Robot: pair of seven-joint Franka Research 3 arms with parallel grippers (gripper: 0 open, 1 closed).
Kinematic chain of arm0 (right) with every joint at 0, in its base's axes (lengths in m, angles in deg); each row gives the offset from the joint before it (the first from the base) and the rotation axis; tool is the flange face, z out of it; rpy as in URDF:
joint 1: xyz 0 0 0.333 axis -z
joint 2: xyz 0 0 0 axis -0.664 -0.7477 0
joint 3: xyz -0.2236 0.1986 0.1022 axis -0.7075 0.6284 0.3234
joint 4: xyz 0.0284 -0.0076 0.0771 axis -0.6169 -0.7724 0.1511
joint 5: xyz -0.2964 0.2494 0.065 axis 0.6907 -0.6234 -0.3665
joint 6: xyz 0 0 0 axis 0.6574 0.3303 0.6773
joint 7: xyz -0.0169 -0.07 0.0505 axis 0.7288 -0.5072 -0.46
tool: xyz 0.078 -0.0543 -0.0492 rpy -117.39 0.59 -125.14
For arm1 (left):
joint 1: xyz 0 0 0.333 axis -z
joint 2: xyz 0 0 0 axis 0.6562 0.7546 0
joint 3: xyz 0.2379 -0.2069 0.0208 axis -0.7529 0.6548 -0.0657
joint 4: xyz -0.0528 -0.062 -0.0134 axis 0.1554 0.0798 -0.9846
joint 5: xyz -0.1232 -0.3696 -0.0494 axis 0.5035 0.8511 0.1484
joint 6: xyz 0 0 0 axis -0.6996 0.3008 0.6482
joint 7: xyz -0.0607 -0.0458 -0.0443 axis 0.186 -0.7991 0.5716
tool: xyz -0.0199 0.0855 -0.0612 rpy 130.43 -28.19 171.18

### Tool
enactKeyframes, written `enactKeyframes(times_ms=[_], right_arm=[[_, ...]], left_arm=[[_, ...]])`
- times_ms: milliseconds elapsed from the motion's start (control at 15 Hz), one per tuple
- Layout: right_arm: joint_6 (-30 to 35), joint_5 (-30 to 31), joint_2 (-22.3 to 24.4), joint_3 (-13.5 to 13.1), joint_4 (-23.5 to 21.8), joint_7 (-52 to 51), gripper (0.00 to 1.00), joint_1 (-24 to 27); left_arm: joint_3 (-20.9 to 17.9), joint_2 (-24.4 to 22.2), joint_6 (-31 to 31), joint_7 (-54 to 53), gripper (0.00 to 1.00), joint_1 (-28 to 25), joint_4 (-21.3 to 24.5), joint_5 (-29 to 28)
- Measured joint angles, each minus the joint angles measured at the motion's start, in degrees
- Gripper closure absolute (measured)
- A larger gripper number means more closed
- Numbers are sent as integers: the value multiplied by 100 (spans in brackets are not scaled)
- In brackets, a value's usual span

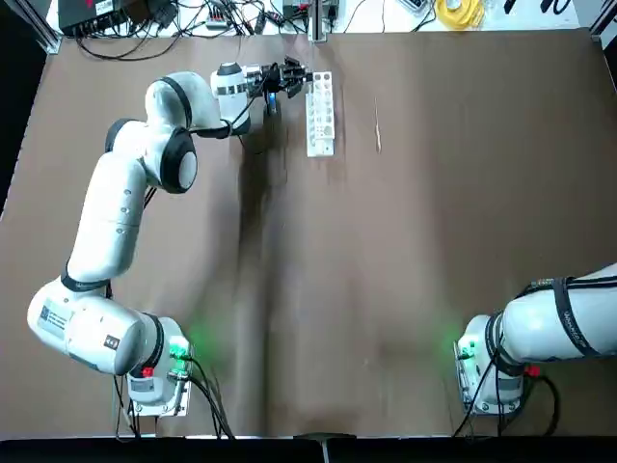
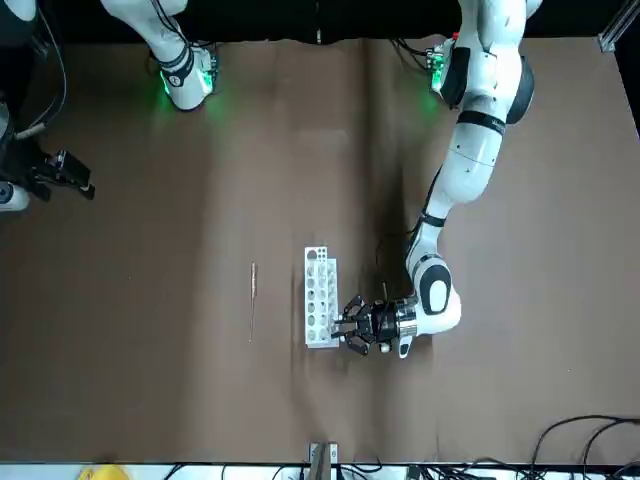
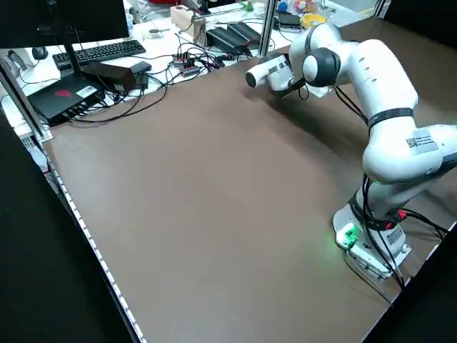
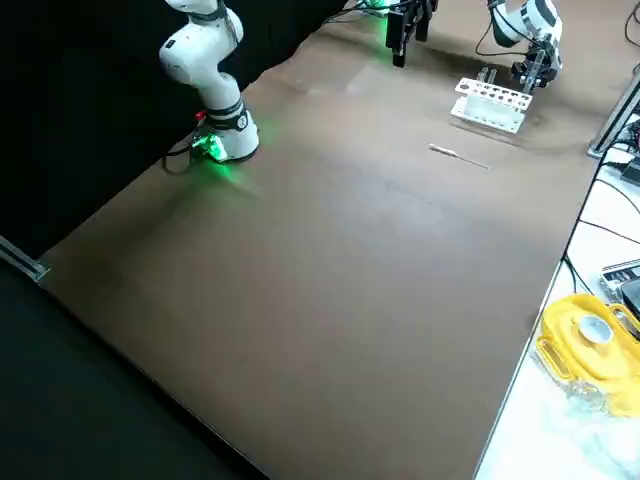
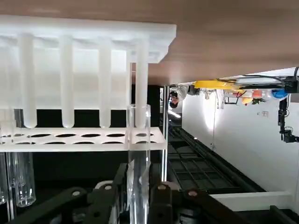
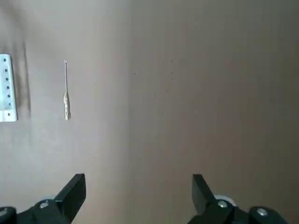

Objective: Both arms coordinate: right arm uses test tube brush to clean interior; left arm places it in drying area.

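While the clear glass test tube [image 5: 138,154] is being pinched between the closed fingers of the left arm's black two-finger gripper [image 1: 292,77], it is being held right at the far end of the small white oblong rack with rows of round holes [image 1: 320,114], presumably so that it can be lined up with an end hole of this drying area. At least one other clear tube [image 5: 21,175] is showing beside the rack in the left wrist view. The thin pale tan test tube brush [image 1: 377,127] is lying flat on the brown table [image 1: 405,270], near the rack on the side away from the left gripper and apart from it, untouched. The right arm's black gripper [image 6: 135,196] is being kept high and well back, fingers spread wide and empty, probably parked. Counted: two arms, one rack, one brush, at least two tubes.
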Motion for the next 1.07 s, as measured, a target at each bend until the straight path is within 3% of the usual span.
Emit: enactKeyframes(times_ms=[67, 200, 667, 800, 933, 1000, 1067], right_arm=[[0, 0, 0, 0, 0, 0, 0, 0], [0, 0, -1, 0, 0, 0, 0, 0], [0, 0, -2, 0, 0, 0, 0, 0], [0, 0, -3, 0, -1, 0, 0, 0], [0, -1, -4, 3, -2, 1, 0, -2], [-1, -13, -8, 8, -2, 1, 0, -9], [-1, -17, -10, 10, -1, 0, 0, -13]], left_arm=[[0, 0, 0, 0, 69, 0, -2, 0], [0, 0, 1, 0, 67, -1, -6, 1], [-113, -38, 1, 108, 7, -51, -134, 12], [-436, -213, -20, 445, 1, -65, -217, -156], [-600, -526, -191, 855, 1, -191, -237, -902], [-620, -840, -628, 1024, 1, -376, -236, -2150], [-621, -989, -804, 1036, 1, -469, -237, -2767]])
